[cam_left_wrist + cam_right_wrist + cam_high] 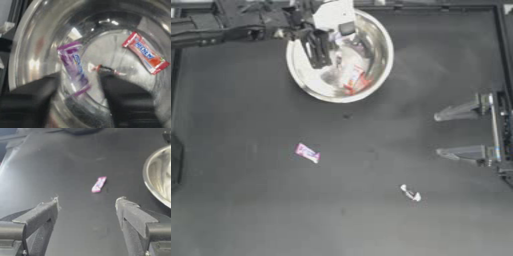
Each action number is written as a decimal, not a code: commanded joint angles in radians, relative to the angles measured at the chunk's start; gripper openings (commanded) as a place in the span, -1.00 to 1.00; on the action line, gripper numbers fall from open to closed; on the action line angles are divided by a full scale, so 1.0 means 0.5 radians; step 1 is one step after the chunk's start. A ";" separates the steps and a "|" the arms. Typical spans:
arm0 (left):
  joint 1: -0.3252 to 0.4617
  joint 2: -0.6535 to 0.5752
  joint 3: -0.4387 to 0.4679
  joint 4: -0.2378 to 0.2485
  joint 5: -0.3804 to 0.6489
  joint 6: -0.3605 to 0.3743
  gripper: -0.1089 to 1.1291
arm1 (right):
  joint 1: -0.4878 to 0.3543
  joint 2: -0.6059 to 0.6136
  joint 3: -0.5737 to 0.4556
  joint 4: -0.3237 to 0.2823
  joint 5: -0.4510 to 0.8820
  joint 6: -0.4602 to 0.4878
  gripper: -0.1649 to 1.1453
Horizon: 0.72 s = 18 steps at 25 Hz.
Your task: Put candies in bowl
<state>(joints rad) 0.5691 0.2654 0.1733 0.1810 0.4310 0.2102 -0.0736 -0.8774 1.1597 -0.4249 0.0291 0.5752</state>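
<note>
The bowl (386, 62) stands at the middle of the table's far edge. My left gripper (316, 50) hangs open over its inside. In the left wrist view a purple-pink-and-white candy (74, 66) lies loose against the bowl wall (31, 52) between the spread jaws of the left gripper (79, 85). A red-and-white candy (146, 53) and a thin twisted one (107, 70) lie on the bowl's bottom. On the table lie another purple-pink candy (307, 153) and a whitish twisted candy (410, 192). My right gripper (438, 135) rests open at the right edge.
The right wrist view looks across the dark table past the right gripper (87, 201) to the purple-pink candy (99, 184), with the bowl's rim (150, 184) off to one side. Arm mounts line the table's left and right edges.
</note>
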 commanded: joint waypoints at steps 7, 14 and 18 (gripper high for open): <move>-0.012 -0.181 -0.021 -0.034 -0.009 -0.006 0.76 | 0.000 0.009 -0.021 0.006 -0.021 0.003 0.74; -0.110 -0.485 0.132 -0.098 -0.006 0.000 0.73 | -0.003 0.006 -0.028 0.025 0.009 0.003 0.74; -0.193 -0.715 0.304 -0.160 -0.025 0.003 0.72 | 0.000 0.006 -0.040 0.160 0.138 0.000 0.74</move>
<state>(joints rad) 0.4924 0.0138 0.3114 0.1135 0.4280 0.2102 -0.0752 -0.8759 1.1597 -0.3697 0.0798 0.5783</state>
